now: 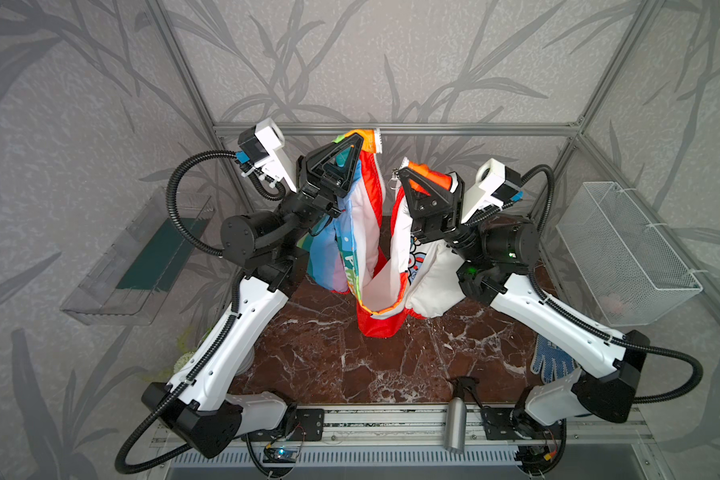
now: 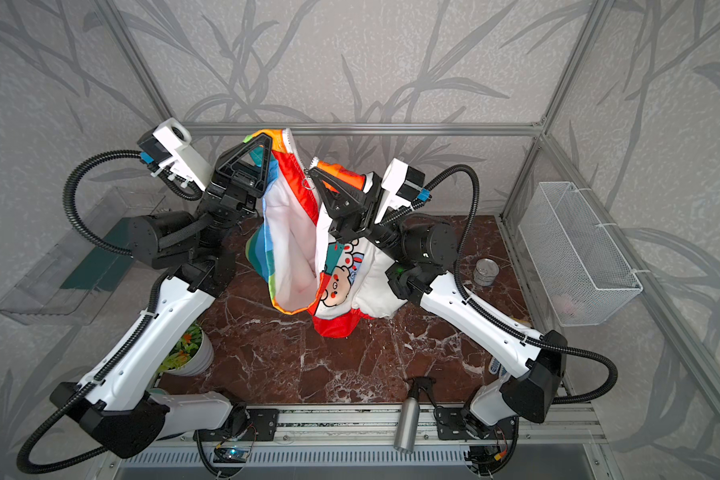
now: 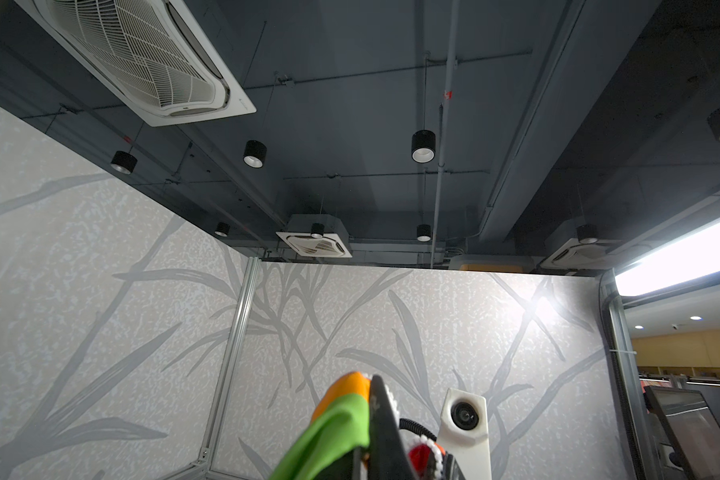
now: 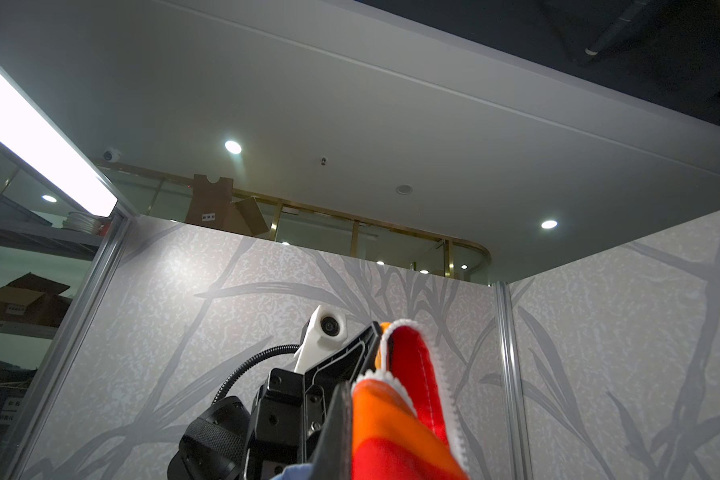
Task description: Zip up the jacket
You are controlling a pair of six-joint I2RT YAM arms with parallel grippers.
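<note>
Dark red marbled tabletop (image 1: 329, 357) fills a cell of grey, leaf-patterned walls. Above its middle the jacket (image 1: 375, 286) hangs in the air between the two arms. Its red lowest part reaches down to the tabletop, though I cannot tell whether it touches.

The left gripper (image 1: 350, 143) is clamped tight on the upper corner of the rainbow-striped front. The right gripper (image 1: 406, 174) is clamped just as tight on the upper corner of the cartoon front. Each wrist view shows fabric pinched in closed jaws, and white zipper teeth (image 4: 447, 399) run along the red edge. The slider's ring pull (image 1: 393, 183) dangles just beside the right gripper's tips.

The two zipper edges stand apart at the top and the front gapes on white lining, so I judge that nothing is zipped yet. What is left is to bring the ends together, engage them at the slider, and draw the slider along the whole front.

A wire basket (image 1: 641, 249) on the right wall holds something pale at its bottom, too blurred to name. A clear bin (image 1: 100, 282) on the left wall shows a dark green patch, and I cannot tell whether that is inside or behind it. A small metal tin (image 2: 486, 271) stands behind the right arm, its contents hidden. A white pot (image 2: 196, 357) holds a green plant. A metal spray bottle (image 1: 456, 419) lies at the front rail, and a blue dotted glove (image 1: 551, 361) lies near it.
</note>
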